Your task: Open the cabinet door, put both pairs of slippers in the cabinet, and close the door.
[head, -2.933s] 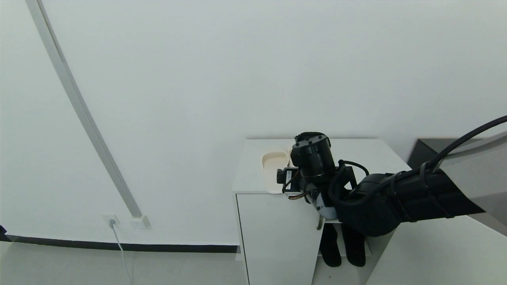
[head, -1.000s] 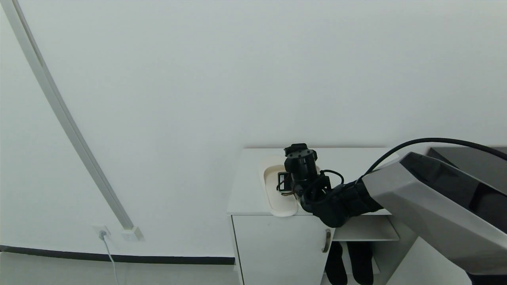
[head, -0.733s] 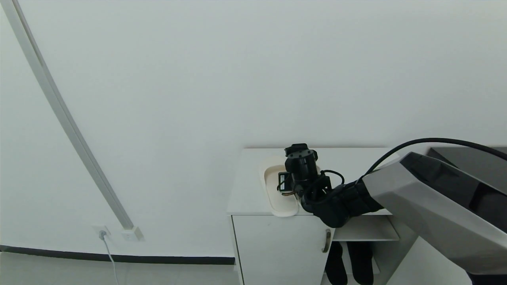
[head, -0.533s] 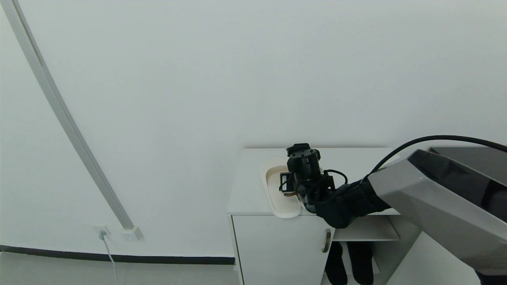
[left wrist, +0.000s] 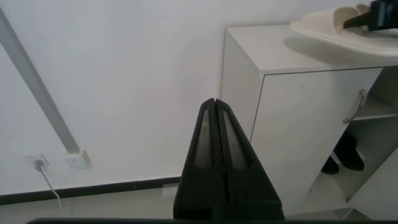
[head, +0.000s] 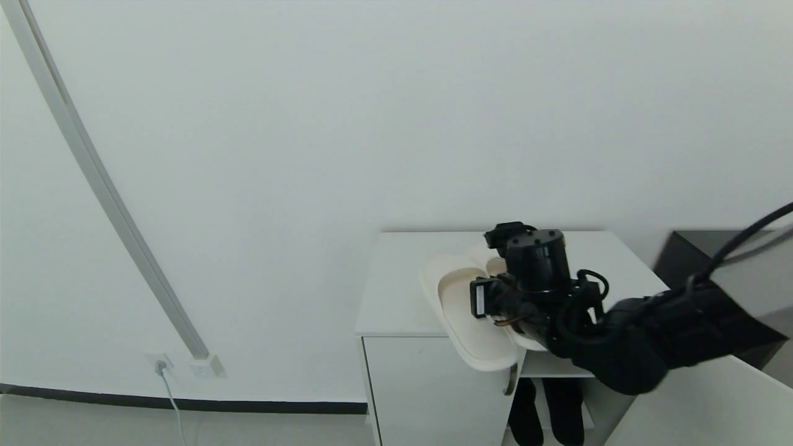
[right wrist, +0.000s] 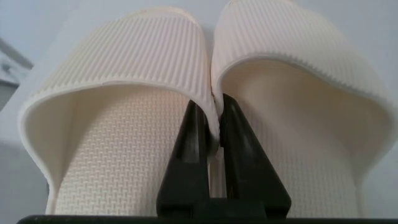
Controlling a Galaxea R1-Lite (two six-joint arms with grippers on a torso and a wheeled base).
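A pair of cream slippers (head: 471, 316) hangs tilted just above the white cabinet's top (head: 396, 297), its heels past the front edge. My right gripper (right wrist: 213, 134) is shut on the two inner walls of the cream slippers (right wrist: 124, 118), pinching them together. A black pair of slippers (head: 545, 402) stands in the cabinet's lower right compartment, under a shelf (head: 551, 370). The cabinet's right door (head: 694, 409) stands open; its left door (head: 433, 390) is closed. My left gripper (left wrist: 214, 143) is shut on nothing, in front and to the left of the cabinet (left wrist: 298, 124).
A wall socket with a cable (head: 162, 365) and a slanted grey conduit (head: 93, 173) are on the wall left of the cabinet. A dark block (head: 675, 260) stands to the cabinet's right. The left door's handle (head: 512, 378) sits just below the slippers' heels.
My right arm has drawn back and to the right, lifting the cream slippers off the cabinet top; they now overhang its front edge. The head camera shifted after the earliest frame.
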